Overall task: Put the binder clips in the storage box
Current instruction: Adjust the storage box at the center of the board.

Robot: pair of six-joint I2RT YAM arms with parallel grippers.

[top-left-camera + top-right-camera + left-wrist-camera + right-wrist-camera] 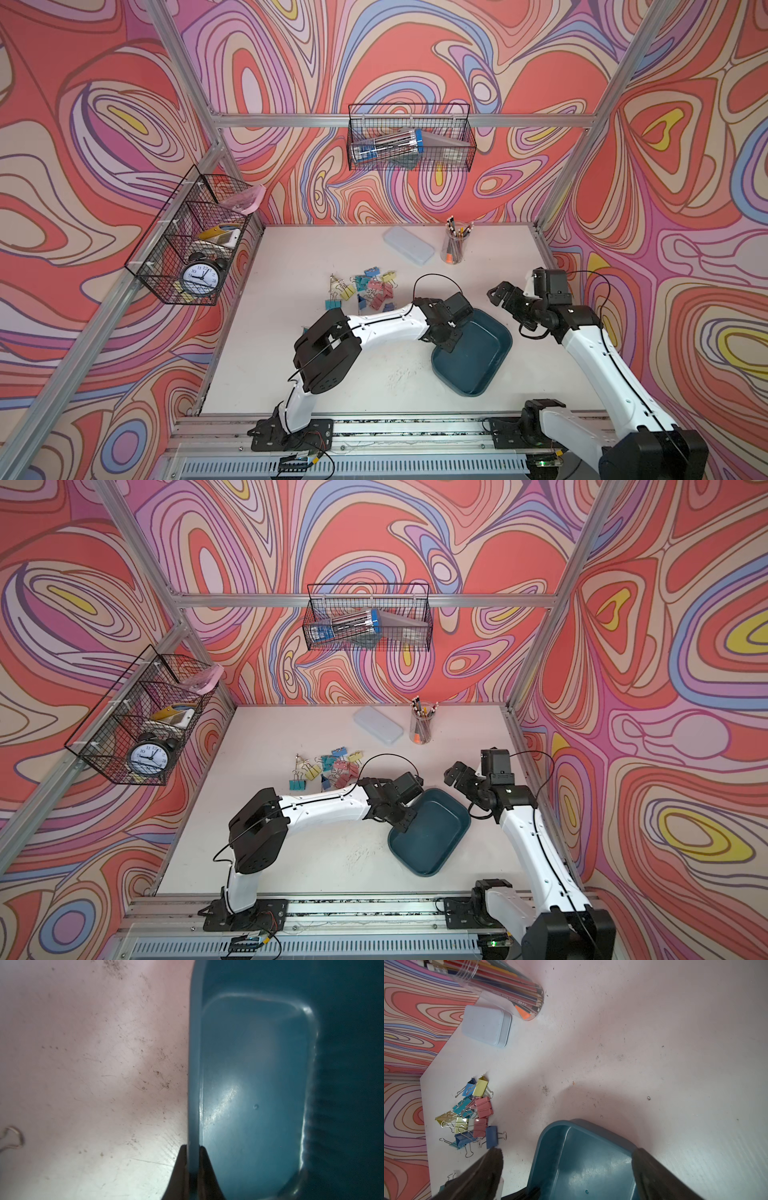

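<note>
Where wall is clamped by shut left pincer [192, 1148], storage box [478, 357] judged rigid, light, slick; rim best gripped. Box sited on tabletop [332, 374], near binder clips [365, 289]: small, stiff, best taken by body. Right pincer [566, 1151] held wide open, empty.

The left pincer [446, 345] meets the rim of the storage box [478, 361], binder clips [368, 287] heaped beyond.

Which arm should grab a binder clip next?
Right, probably: its end effector is open and free, with the binder clips in its wrist view. The left end effector is clamped on the storage box rim.
</note>
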